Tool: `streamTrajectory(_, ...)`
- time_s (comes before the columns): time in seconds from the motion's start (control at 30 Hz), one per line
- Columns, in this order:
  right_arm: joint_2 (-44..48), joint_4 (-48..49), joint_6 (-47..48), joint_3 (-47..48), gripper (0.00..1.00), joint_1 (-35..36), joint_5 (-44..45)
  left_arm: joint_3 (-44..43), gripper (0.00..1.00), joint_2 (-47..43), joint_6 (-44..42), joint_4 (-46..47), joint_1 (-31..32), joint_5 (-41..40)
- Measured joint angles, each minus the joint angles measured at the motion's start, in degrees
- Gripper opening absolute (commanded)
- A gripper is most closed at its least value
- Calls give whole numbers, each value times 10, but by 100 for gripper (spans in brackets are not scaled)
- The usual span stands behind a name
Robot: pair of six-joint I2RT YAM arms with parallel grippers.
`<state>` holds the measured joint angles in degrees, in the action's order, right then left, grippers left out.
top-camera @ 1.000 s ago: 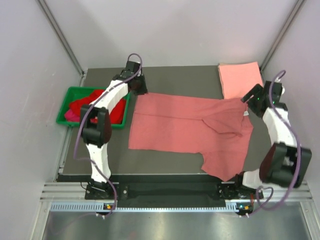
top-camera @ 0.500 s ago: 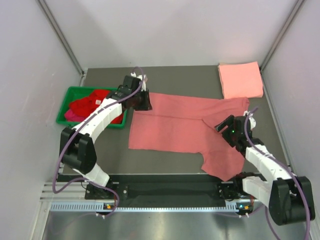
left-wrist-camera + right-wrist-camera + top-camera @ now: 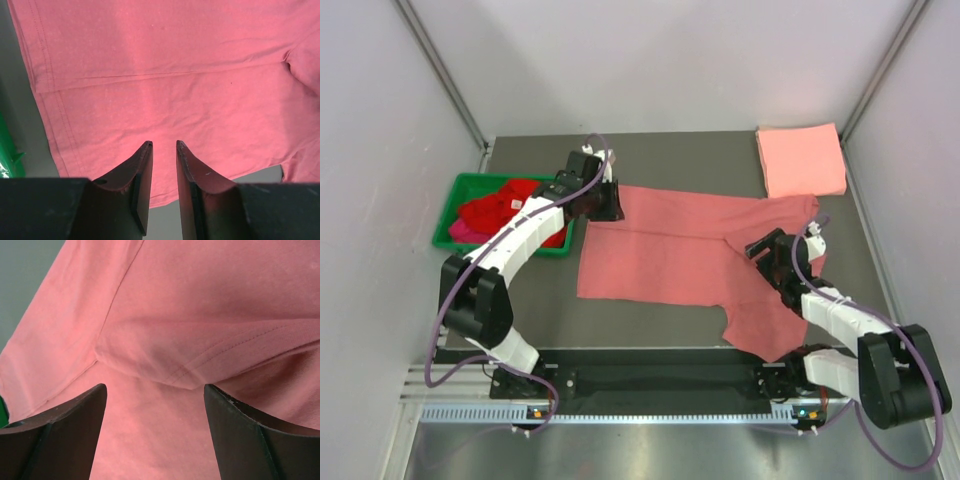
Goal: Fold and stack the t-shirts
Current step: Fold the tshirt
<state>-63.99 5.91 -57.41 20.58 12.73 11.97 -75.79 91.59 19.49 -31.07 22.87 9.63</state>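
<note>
A dusty rose-red t-shirt (image 3: 670, 250) lies spread across the middle of the table, its right part bunched and folded over. My left gripper (image 3: 611, 204) hovers over the shirt's far left corner. In the left wrist view (image 3: 164, 146) its jaws stand a narrow gap apart with nothing between them. My right gripper (image 3: 767, 247) is wide open and empty, low over a folded sleeve hem (image 3: 210, 360) on the shirt's right part. A folded salmon pink t-shirt (image 3: 800, 160) lies at the back right. Bright red (image 3: 500, 208) and magenta t-shirts (image 3: 458, 232) lie crumpled in the bin.
The green plastic bin (image 3: 450, 212) stands at the table's left edge, beside the left arm. Grey walls close in the table on three sides. Bare dark tabletop (image 3: 680, 155) shows behind the spread shirt and in front of it.
My left gripper has moved from the far edge onto the shirt's far left corner. My right arm has swung from the far right down and inward over the shirt's right part.
</note>
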Motion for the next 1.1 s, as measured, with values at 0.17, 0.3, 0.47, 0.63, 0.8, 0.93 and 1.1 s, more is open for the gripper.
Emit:
streamTrajectory(0.17,-7,31,-3,-18,78,6,16,0,31,-3,0,0,0,-1)
streamTrajectory(0.3,-21,77,0,-37,77,8,27,-1,31,-4,0,0,0,-1)
streamTrajectory(0.47,-46,162,13,-59,76,11,32,-1,31,-4,0,0,0,-2)
streamTrajectory(0.63,-69,221,39,-67,76,17,33,-1,31,-4,-1,0,0,-2)
streamTrajectory(0.8,-71,236,54,-66,75,18,32,-1,31,-4,-2,0,0,-2)
streamTrajectory(0.93,-71,235,68,-58,75,21,29,-1,31,-4,-2,0,0,-2)
streamTrajectory(1.1,-71,245,85,-34,75,22,12,-1,31,-4,-2,0,0,-2)
